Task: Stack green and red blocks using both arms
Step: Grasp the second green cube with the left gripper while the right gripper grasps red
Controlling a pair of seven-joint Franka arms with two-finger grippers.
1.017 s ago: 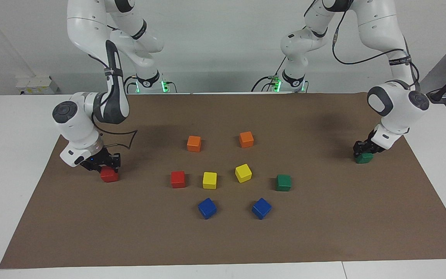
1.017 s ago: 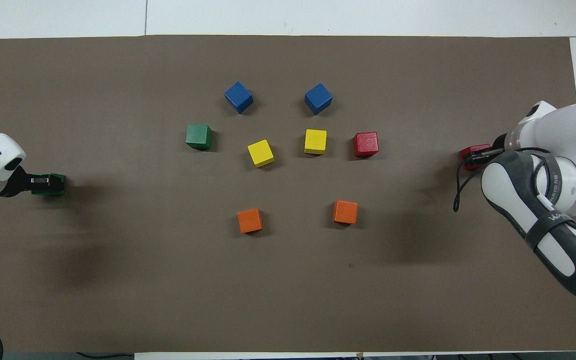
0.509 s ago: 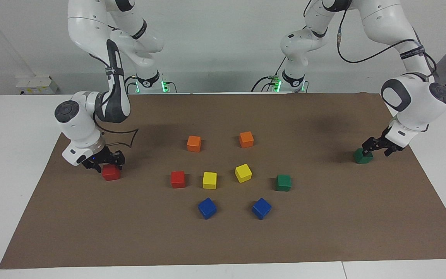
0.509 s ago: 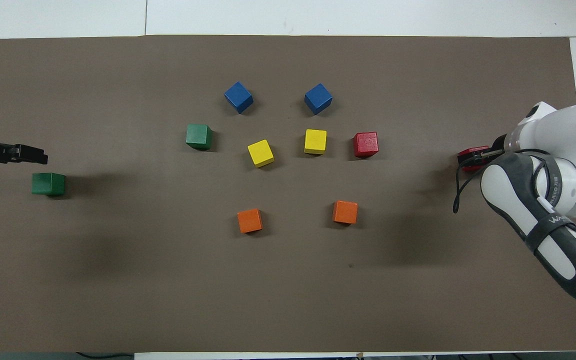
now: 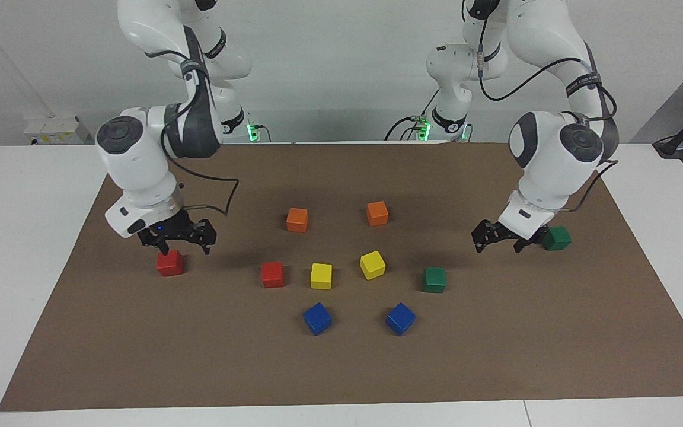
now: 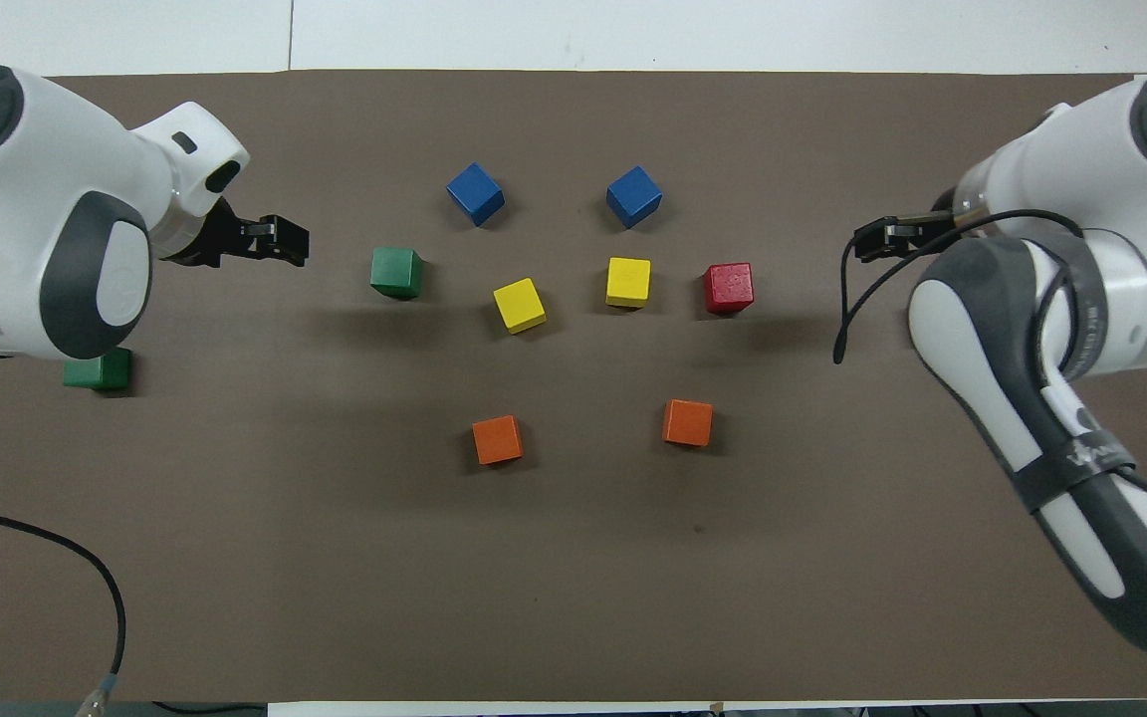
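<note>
One red block [image 5: 169, 263] lies on the brown mat at the right arm's end; the arm hides it in the overhead view. Another red block [image 5: 273, 274] [image 6: 729, 288] lies beside the yellow blocks. One green block [image 5: 557, 238] [image 6: 97, 370] lies at the left arm's end, and another green block [image 5: 434, 279] [image 6: 396, 272] lies nearer the middle. My right gripper [image 5: 184, 246] [image 6: 877, 239] is open and empty, raised over the mat between the two red blocks. My left gripper [image 5: 497, 248] [image 6: 290, 241] is open and empty, raised over the mat between the two green blocks.
Two yellow blocks [image 5: 321, 276] [image 5: 372, 264] lie between the inner red and green blocks. Two blue blocks [image 5: 317, 318] [image 5: 401, 318] lie farther from the robots, and two orange blocks [image 5: 297, 219] [image 5: 377, 213] lie nearer. The brown mat [image 5: 341, 367] covers the white table.
Both grippers have let go of the outer blocks, risen and swung toward the middle of the table. The outer red and green blocks stay on the mat where they were set.
</note>
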